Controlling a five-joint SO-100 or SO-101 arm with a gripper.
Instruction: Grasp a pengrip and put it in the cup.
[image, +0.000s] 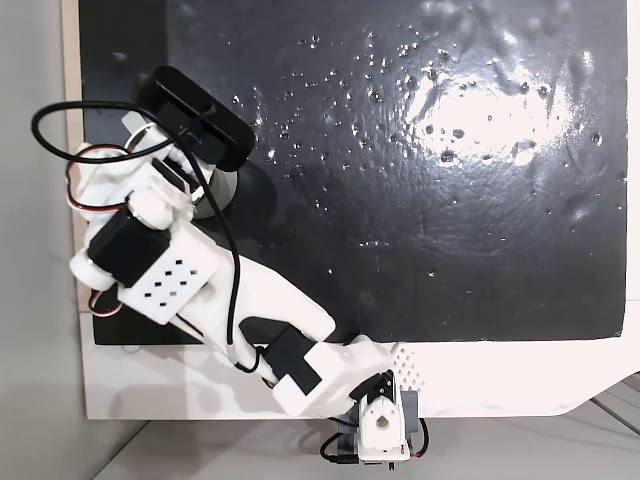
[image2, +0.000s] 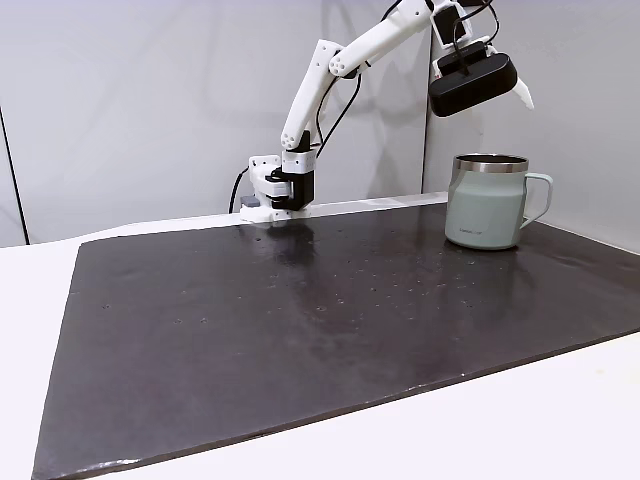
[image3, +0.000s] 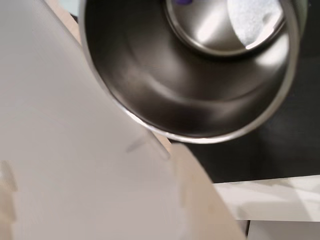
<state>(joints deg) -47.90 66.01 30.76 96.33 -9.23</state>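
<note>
The cup (image2: 485, 205), a pale sage-green mug with a steel rim and a side handle, stands at the right of the black mat in a fixed view. From above it is mostly hidden under the arm, with a pale edge of the cup (image: 222, 190) showing. My gripper (image2: 510, 95) hangs just above its mouth, behind the black wrist camera. The wrist view looks down into the cup (image3: 175, 90). A purple bit, the pengrip (image3: 182, 2), lies on its steel bottom at the top edge. One blurred white finger (image3: 60, 150) shows at the bottom; nothing is held.
A black mat (image2: 300, 310) covers most of the white table, and its wide middle and front hold nothing. The arm's base (image2: 275, 195) stands at the mat's far edge. A grey wall rises behind.
</note>
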